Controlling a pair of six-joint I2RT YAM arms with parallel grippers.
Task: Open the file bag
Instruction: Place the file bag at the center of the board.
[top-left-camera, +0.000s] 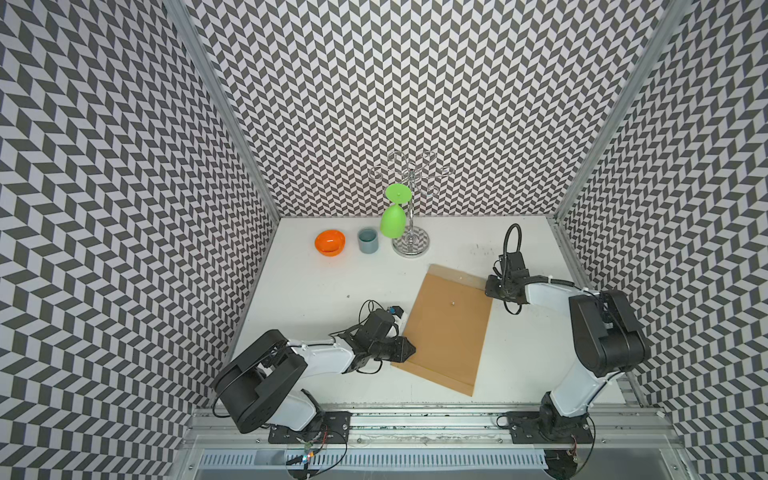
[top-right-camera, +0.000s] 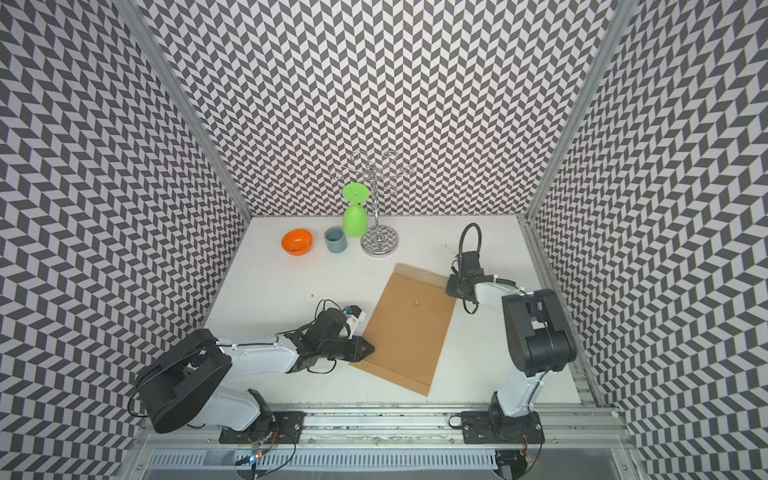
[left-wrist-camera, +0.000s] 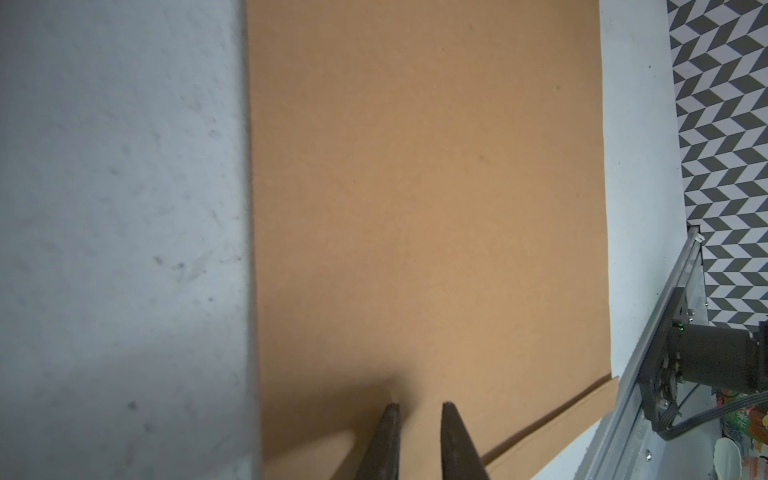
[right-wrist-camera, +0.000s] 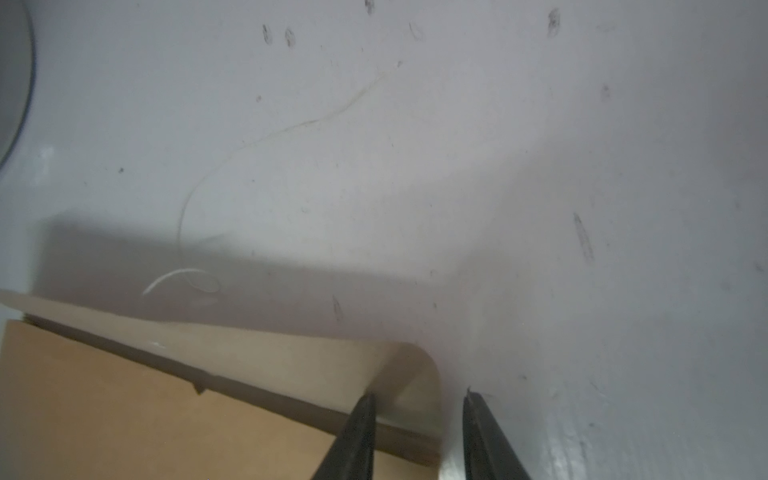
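jaws narrowly apart, white table (top-left-camera: 332, 291), chevron walls (top-left-camera: 415, 83)

The file bag (top-left-camera: 446, 328) under me is plain kraft brown, its flap (right-wrist-camera: 270, 349) paler tan inside, its string (right-wrist-camera: 181, 216) thin and white. The table (top-left-camera: 332, 299) is white with dark scuffs. The walls (top-left-camera: 415, 83) show grey-and-white chevrons. The bowl (top-left-camera: 330, 242) is orange, the cup (top-left-camera: 368, 240) grey-blue, the glass (top-left-camera: 392, 222) bright green, the rack (top-left-camera: 411, 245) shiny chrome. My left gripper (left-wrist-camera: 419, 407) and right gripper (right-wrist-camera: 419, 394) are black.
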